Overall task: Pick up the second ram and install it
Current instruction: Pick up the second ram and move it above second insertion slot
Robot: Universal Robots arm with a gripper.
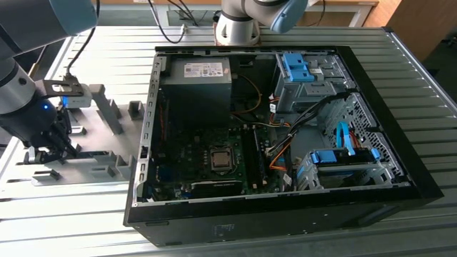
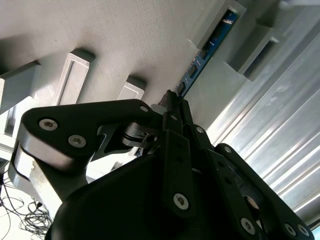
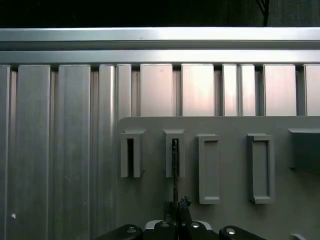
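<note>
The second ram (image 2: 210, 47) is a thin blue-green stick standing on edge in a slot of a grey fixture block (image 2: 239, 11). In the first wrist view the ram (image 3: 175, 170) shows edge-on as a dark line running out of its slot. My gripper (image 2: 172, 100) is down on the near end of the stick, its black fingers closed tight around it. In the first wrist view the gripper (image 3: 178, 206) meets the ram just past the slot. The exterior view has the gripper (image 1: 50, 152) low over the grey fixture plate (image 1: 93, 136) at that view's left.
An open computer case (image 1: 400, 176) lies at the middle of the ribbed metal table (image 1: 57, 219), with long black memory slots (image 1: 251, 160) beside the processor socket (image 1: 220, 159). Upright grey fixture blocks (image 1: 107, 107) stand around the gripper. A second robot base (image 1: 239, 27) stands behind the case.
</note>
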